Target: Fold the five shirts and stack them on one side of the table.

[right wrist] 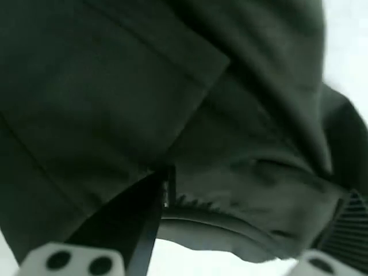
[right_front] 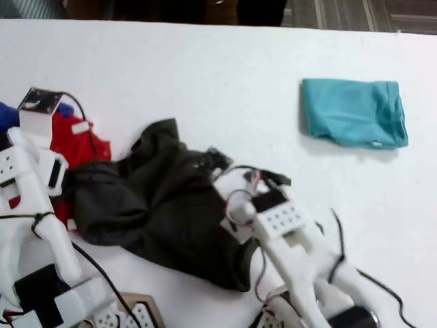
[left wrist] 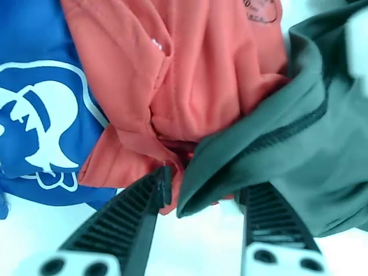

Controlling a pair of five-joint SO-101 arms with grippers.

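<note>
Left pincer (left wrist: 202, 198) spread around a fold of the dark green shirt (left wrist: 287, 138); right pincer (right wrist: 253, 215) spread wide on the same cloth.
The shirt lies crumpled at lower centre of the high view, overlapping a red shirt (right_front: 85, 147) to its left, with a blue shirt (right_front: 8, 116) at the far left edge and a folded teal shirt (right_front: 355, 113) well apart at upper right on the white table (right_front: 205, 68). Its long axis slants from middle left to lower centre, one corner poking upward. The left arm (right_front: 34, 205) rises along the left edge; the right arm (right_front: 300, 253) leans in from bottom right.
</note>
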